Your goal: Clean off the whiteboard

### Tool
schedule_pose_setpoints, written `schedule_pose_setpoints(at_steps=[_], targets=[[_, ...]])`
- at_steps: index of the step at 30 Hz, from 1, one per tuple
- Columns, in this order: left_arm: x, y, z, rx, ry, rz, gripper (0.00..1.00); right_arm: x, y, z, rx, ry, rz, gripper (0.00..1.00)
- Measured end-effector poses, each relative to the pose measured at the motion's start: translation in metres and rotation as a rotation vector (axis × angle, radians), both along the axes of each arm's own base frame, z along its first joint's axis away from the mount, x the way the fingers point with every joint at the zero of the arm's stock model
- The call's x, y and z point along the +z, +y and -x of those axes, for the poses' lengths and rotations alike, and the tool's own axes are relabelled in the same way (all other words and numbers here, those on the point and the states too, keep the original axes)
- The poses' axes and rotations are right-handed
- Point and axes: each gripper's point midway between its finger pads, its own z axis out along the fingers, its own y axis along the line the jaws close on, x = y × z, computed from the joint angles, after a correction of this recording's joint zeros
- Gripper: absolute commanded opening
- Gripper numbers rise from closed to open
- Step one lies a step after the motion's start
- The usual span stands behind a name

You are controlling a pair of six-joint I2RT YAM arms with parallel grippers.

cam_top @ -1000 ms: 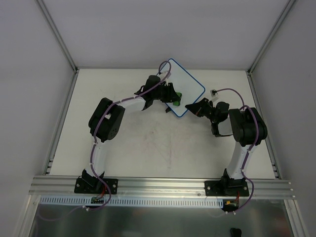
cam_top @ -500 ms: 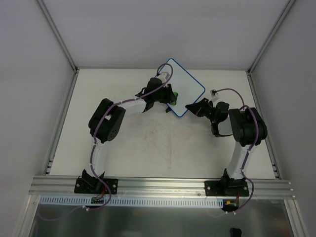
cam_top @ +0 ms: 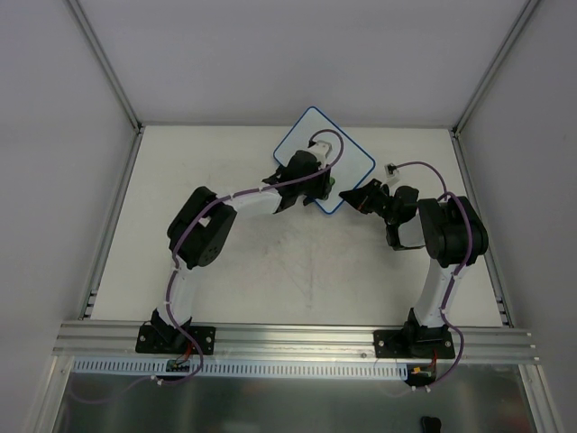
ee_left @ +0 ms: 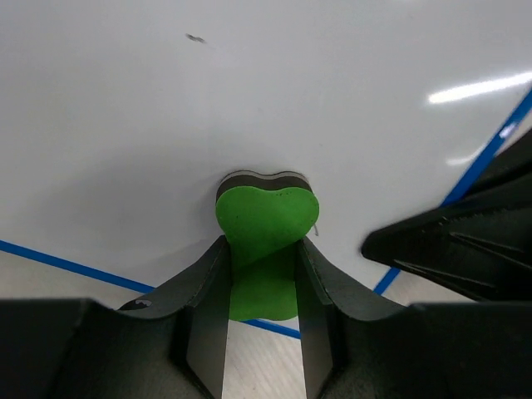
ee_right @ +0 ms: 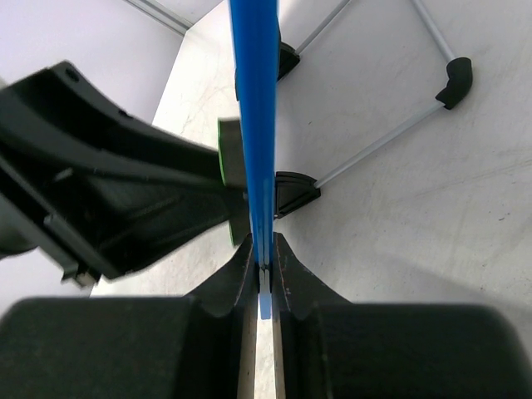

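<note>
The whiteboard (cam_top: pixel 353 161) sits near the middle of the table's (cam_top: pixel 270 271) far edge, and from above we lose its centre under the outstretched left arm (cam_top: pixel 248 194). The left claw (ee_left: pixel 262 249) is clamped on a green eraser (ee_left: pixel 264 218) pressed to the board. The right claw (ee_right: pixel 262 253) pinches the blue rim.

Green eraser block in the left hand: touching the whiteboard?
Touching. In the left wrist view the green foam eraser block, clamped by the left hand, meets the white whiteboard with no gap.

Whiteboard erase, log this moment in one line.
left gripper: shut on eraser, against whiteboard | right gripper: shut on whiteboard edge | mark: two specks
</note>
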Motion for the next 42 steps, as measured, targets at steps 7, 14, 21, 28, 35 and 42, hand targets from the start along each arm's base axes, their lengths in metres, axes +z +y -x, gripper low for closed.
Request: schedule_pose_setpoints(at_steps=[7,14,21,28,35,42], targets=[[-0.008,-0.018,0.034,-0.098,0.016,-0.073,0.00,-0.001,0.000,0.000,-0.001,0.003,0.001,0.00],[-0.011,-0.013,0.035,-0.072,0.037,-0.090,0.00,-0.001,0.000,0.000,0.000,0.004,0.002,0.00],[-0.009,-0.010,0.026,-0.059,0.076,-0.112,0.00,-0.001,-0.001,-0.001,-0.006,0.003,0.003,0.00],[0.027,-0.013,-0.027,-0.015,0.015,-0.052,0.00,0.000,0.000,0.000,0.000,0.000,-0.002,0.00],[0.036,0.003,-0.067,0.035,-0.005,-0.014,0.00,0.001,0.001,0.001,0.004,0.001,-0.005,0.00],[0.035,0.022,-0.087,0.076,0.008,0.001,0.00,0.001,0.001,0.001,0.004,0.001,-0.005,0.00]])
